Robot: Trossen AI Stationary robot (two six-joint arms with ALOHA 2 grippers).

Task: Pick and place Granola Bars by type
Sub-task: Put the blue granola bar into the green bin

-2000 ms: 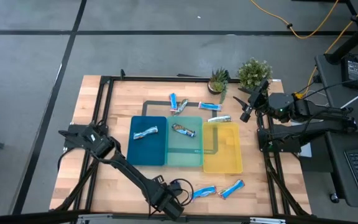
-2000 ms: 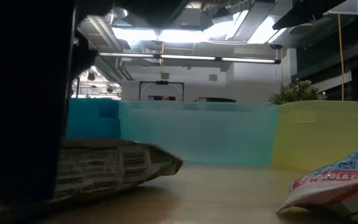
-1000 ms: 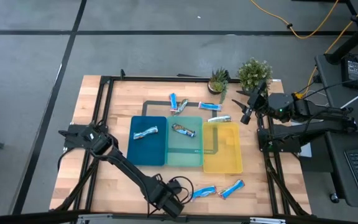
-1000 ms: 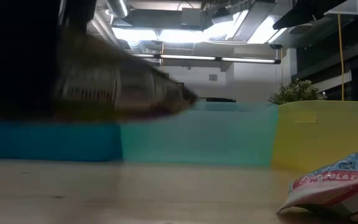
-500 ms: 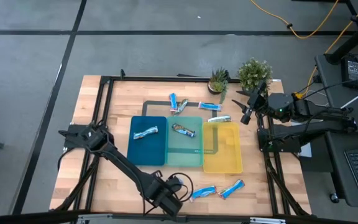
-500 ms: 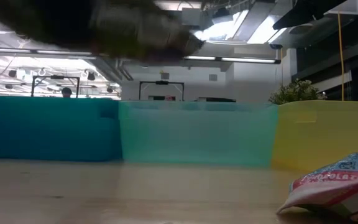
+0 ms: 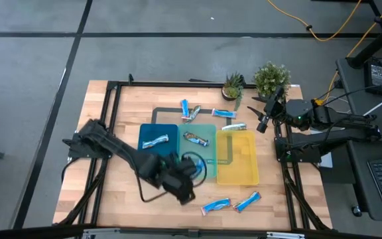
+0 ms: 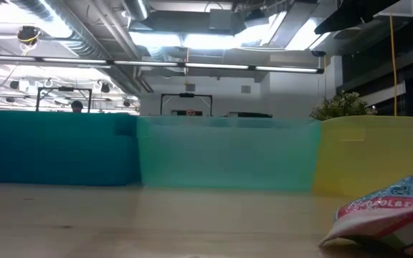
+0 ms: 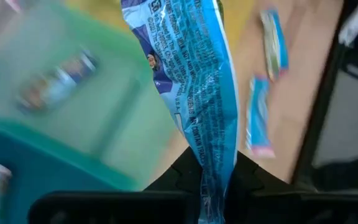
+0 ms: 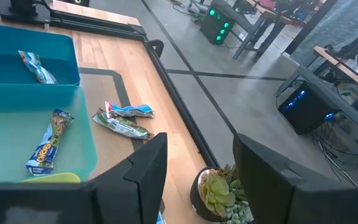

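Observation:
My left gripper (image 7: 192, 169) hangs over the near edge of the teal tray (image 7: 207, 174), shut on a blue granola bar (image 9: 197, 81). One bar (image 7: 155, 141) lies in the dark-blue tray (image 7: 150, 164), and another (image 7: 195, 139) lies in the teal tray. Two blue bars (image 7: 216, 205) (image 7: 247, 200) lie on the wood near the table's front edge. Several more (image 7: 223, 113) lie beyond the trays. The yellow tray (image 7: 237, 166) holds none. My right gripper (image 7: 264, 121) waits open at the table's far right, above the wood. My left gripper pinches one end of the blue wrapper (image 9: 211, 177) between its two fingers (image 9: 180, 180). The fingers slant downward toward the trays, and the bar runs out ahead of them, along their line. It is lifted clear of table and trays.
Two potted plants (image 7: 233, 85) (image 7: 270, 78) stand at the far right edge, near my right gripper (image 10: 197, 177). A black frame (image 7: 111, 86) rims the table. In the low view the tray walls (image 8: 228, 154) stand across the middle, and one bar (image 8: 386, 215) lies at the near right.
My left gripper has risen from the table's near edge and swung toward the far side and the teal tray. It carries the bar, which has left the wood and passed up out of the low view. My right arm has kept still.

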